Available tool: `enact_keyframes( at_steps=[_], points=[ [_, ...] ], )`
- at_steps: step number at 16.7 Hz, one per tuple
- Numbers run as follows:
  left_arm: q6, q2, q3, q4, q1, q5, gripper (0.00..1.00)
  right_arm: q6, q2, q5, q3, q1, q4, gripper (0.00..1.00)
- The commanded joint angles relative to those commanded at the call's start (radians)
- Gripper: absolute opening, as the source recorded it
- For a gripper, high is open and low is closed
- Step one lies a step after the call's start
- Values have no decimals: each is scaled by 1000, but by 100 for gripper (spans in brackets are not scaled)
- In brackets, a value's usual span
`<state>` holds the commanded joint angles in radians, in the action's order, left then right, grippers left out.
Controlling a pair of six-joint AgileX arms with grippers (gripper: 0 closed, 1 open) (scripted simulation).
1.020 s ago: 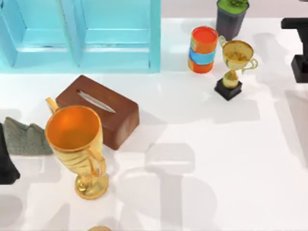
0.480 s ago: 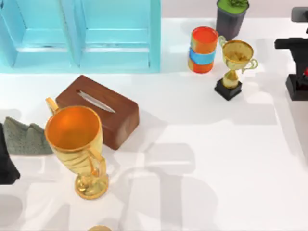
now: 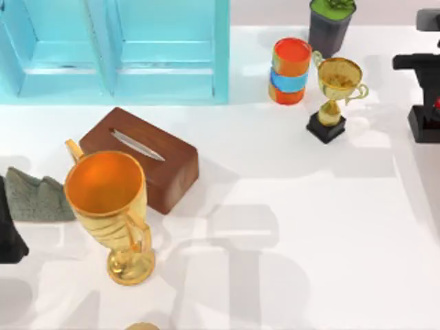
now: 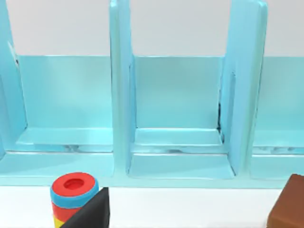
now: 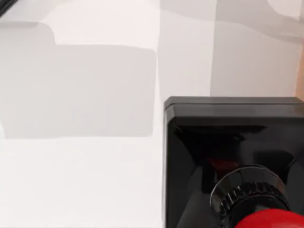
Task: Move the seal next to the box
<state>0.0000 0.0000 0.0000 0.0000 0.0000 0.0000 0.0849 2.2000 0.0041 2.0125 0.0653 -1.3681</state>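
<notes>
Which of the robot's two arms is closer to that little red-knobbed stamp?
The right. Its gripper sits at the table's far right edge, right over the stamp. The left arm is parked at the far left edge, across the table, beyond the wooden box.

The table's (image 3: 309, 227) middle and lower right lie bare, a wide lane from the right edge toward the box (image 3: 141, 158). The big trophy (image 3: 110, 206) stands touching the box's lower-left side and a grey cloth (image 3: 38, 196) lies at far left. Upper right, the small trophy (image 3: 333, 96), ringed cup stack (image 3: 290, 70) and dark pot (image 3: 328, 24) crowd together. The cabinet (image 3: 117, 48) walls off the upper left.
</notes>
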Motion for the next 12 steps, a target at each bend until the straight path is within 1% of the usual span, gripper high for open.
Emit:
enact_keyframes(
  at_steps=[6,7,12],
  points=[
    [0,0,0,0,0,0,100,0,0,0,0,0,0,98],
    [0,0,0,0,0,0,100,0,0,0,0,0,0,100],
    [0,0,0,0,0,0,100,0,0,0,0,0,0,100]
  ],
)
